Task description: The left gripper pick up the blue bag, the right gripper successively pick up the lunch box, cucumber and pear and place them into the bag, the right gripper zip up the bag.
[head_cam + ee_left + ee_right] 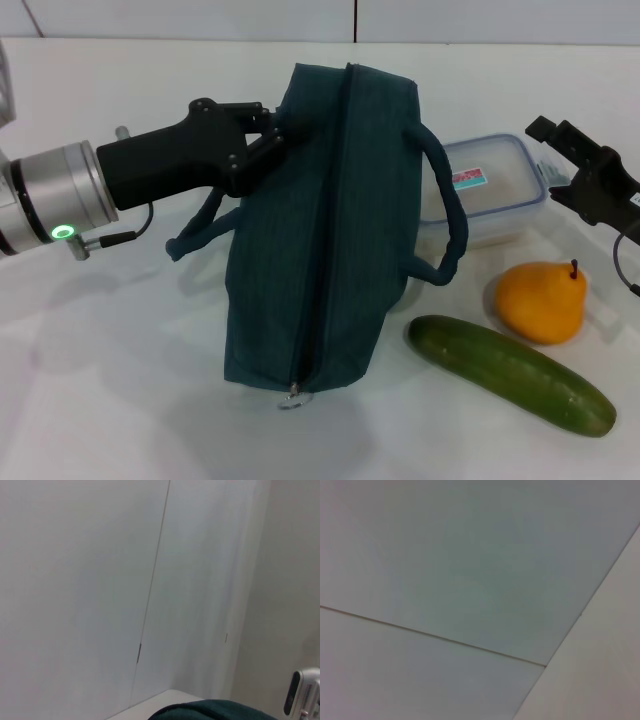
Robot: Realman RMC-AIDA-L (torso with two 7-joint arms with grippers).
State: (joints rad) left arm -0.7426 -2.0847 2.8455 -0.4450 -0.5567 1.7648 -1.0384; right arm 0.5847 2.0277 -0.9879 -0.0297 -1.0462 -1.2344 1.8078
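Nearest on the white table (120, 400) lies the cucumber (510, 375), at the right. Just behind it sits the pear (540, 300). The blue bag (320, 230) stands left of both, zipper closed, ring pull at its near end. The left gripper (272, 140) pinches the bag's far left upper edge. Farther right, the lunch box (490, 190) rests behind the bag's handle. The right gripper (560, 140) hovers just right of the box; its fingers are spread.

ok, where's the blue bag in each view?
Head view: bag stands mid-table, left gripper at its upper left side, lunch box behind it on the right.
Left wrist view: only a dark teal sliver at the bottom edge.
Right wrist view: not in it, only wall panels and the table top.
Shared landmark: the bag's teal fabric, in the head and left wrist views.
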